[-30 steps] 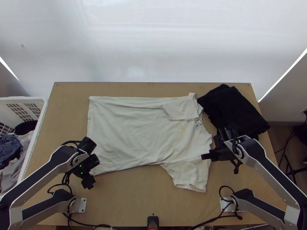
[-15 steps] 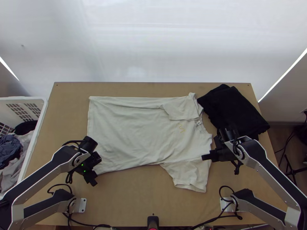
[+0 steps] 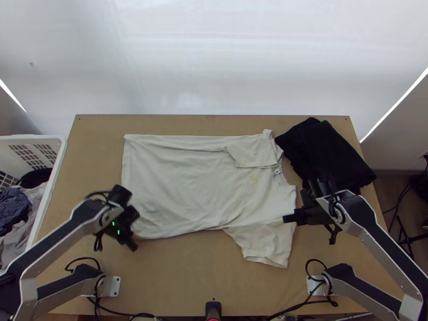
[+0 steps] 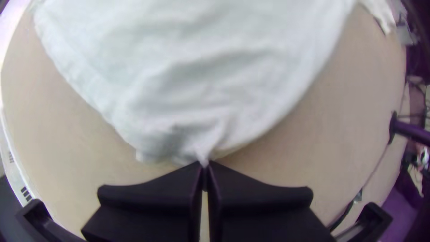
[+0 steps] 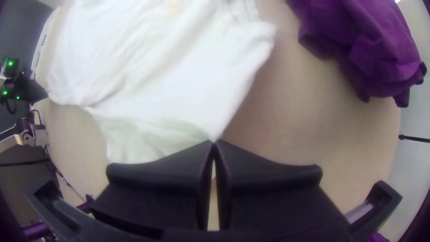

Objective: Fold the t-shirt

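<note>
The pale t-shirt [image 3: 187,182] lies spread sideways on the table, collar to the right, its far sleeve folded inward and its near sleeve pointing toward the near edge. At the hem's near corner is my left gripper [image 3: 132,246]; in the left wrist view the left gripper [image 4: 204,166] is shut on a pinch of the hem, with creases running from it. My right gripper [image 3: 286,219] is at the shirt's shoulder by the near sleeve; in the right wrist view the right gripper [image 5: 214,143] is shut on the cloth's edge there.
Black folded cloth [image 3: 329,155] lies at the table's far right, beyond the right gripper. A white basket [image 3: 51,200] of clothes stands off the left edge. Bare wood of the table [image 3: 187,273] stretches between the arms' bases.
My left gripper has moved toward the far side and rightward a little, and the hem's near corner has shifted with it. The right gripper has barely moved.
</note>
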You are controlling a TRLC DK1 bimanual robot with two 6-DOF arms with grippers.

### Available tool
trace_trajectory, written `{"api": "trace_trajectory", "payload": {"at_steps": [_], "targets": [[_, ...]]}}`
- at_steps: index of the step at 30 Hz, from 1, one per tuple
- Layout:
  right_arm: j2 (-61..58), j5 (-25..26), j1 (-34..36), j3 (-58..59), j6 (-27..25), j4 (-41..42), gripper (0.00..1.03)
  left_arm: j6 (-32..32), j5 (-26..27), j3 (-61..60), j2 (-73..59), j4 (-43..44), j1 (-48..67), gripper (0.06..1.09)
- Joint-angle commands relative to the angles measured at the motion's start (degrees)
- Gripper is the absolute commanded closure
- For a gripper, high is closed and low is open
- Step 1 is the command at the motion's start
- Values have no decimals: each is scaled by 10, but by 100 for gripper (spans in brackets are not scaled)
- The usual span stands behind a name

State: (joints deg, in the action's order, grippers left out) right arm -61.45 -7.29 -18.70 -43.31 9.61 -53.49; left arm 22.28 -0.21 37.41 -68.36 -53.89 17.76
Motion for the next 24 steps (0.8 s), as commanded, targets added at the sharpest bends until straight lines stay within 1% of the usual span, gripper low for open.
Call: {"api": "trace_trajectory", "payload": {"at_steps": [1,2,3,5,8,9,10,13,17,22,24], "targets": [[27,1,15,-34,26,-13,100,-107,93,136,43,-17,-112,105],[38,2,24,-42,25,-13,100,-134,134,159,60,-33,-125,105],[42,2,36,-53,24,-13,100,-160,159,175,74,-33,-142,105],[49,2,72,-85,18,-13,100,-221,187,195,103,-30,-171,105],[56,2,117,-151,9,-1,100,-291,195,209,148,-17,-178,105],[56,1,132,-177,1,7,100,-312,194,211,160,-5,-178,105],[56,1,142,-201,-4,16,100,-337,193,209,169,26,-188,105],[37,1,147,-270,-4,52,100,-370,195,216,161,80,-250,105],[32,0,144,-313,0,90,100,-397,203,255,145,85,-265,105],[97,-1,119,-335,17,135,100,-424,202,307,220,115,-277,105],[128,0,110,-355,28,151,100,-447,202,324,264,161,-278,105]]}}
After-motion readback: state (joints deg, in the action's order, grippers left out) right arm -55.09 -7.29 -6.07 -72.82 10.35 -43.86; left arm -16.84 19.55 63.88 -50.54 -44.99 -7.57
